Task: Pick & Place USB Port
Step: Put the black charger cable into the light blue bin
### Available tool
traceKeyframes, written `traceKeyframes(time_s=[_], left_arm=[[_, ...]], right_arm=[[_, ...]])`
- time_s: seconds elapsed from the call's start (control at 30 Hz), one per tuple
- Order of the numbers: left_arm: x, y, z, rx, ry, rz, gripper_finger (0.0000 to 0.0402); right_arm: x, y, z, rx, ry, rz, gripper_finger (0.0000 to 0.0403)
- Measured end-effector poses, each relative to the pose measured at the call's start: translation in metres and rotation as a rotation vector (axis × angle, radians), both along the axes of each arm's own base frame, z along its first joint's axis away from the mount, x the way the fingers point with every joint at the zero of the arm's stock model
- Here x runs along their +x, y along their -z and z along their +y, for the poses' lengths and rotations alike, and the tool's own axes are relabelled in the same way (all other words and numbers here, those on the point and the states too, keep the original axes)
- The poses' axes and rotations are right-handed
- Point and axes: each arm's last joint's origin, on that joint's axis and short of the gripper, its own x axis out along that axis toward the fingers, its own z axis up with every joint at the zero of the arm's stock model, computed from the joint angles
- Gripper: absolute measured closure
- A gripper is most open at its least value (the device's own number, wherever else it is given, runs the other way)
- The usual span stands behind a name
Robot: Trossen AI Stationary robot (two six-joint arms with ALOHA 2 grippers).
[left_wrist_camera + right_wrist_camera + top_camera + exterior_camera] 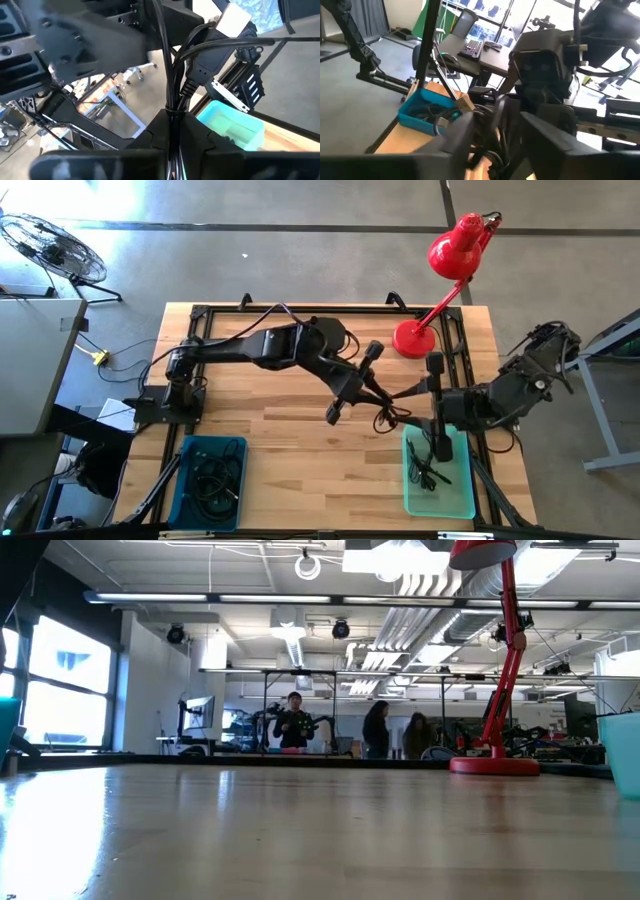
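Two bins on the wooden table (290, 460): one blue bin (210, 480), one green bin (438, 477), each holding dark cables. One red desk lamp (440, 280). One floor fan (55, 248) beside the table; three people (293, 722) beyond it.

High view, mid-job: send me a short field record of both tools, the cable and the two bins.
left tool: shut on the black cable, raised over mid-table
black cable: bundled, hanging between the two arms
right tool: beside the cable, above the green bin's far end; grip not clear
green bin: right front corner, dark cables inside
blue bin: left front corner, dark cables inside
red lamp: far right of table
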Motion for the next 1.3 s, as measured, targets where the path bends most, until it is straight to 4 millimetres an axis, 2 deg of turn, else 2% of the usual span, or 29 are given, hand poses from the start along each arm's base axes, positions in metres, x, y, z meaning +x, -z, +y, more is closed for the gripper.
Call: traceKeyframes(time_s=[0.13, 0.17, 0.33, 0.43, 0.57, 0.67, 0.8, 0.93, 1.07, 1.3], left_arm=[[0.000, 0.000, 0.000, -0.030, -0.009, 0.020, 0.0331], [0.000, 0.000, 0.000, -0.037, -0.010, 0.027, 0.0316], [-0.004, 0.002, 0.000, -0.071, -0.036, 0.099, 0.0257], [-0.017, 0.003, 0.002, -0.052, -0.077, 0.195, 0.0238], [-0.045, 0.002, -0.003, 0.005, -0.145, 0.353, 0.0235], [-0.071, 0.007, -0.016, 0.074, -0.168, 0.517, 0.0238], [-0.099, 0.016, -0.036, 0.127, -0.232, 0.736, 0.0241], [-0.116, 0.024, -0.061, 0.187, -0.305, 0.843, 0.0241], [-0.123, 0.026, -0.083, 0.212, -0.357, 0.839, 0.0241], [-0.129, 0.024, -0.105, 0.151, -0.439, 0.785, 0.0241]], right_arm=[[0.001, -0.001, 0.000, -0.030, 0.010, -0.016, 0.0364], [0.001, -0.002, -0.001, -0.048, 0.014, -0.023, 0.0382], [-0.001, -0.004, -0.001, -0.067, 0.063, -0.044, 0.0399], [-0.007, -0.004, 0.000, -0.087, 0.137, -0.047, 0.0400], [-0.027, -0.001, -0.003, -0.109, 0.285, -0.013, 0.0402], [-0.046, 0.010, -0.008, 0.007, 0.345, 0.039, 0.0402], [-0.064, 0.040, -0.013, 0.243, 0.398, 0.230, 0.0402], [-0.069, 0.084, -0.007, 0.422, 0.493, 0.504, 0.0403], [-0.069, 0.131, 0.004, 0.572, 0.563, 0.758, 0.0403], [-0.071, 0.206, 0.033, 0.764, 0.500, 0.963, 0.0403]])
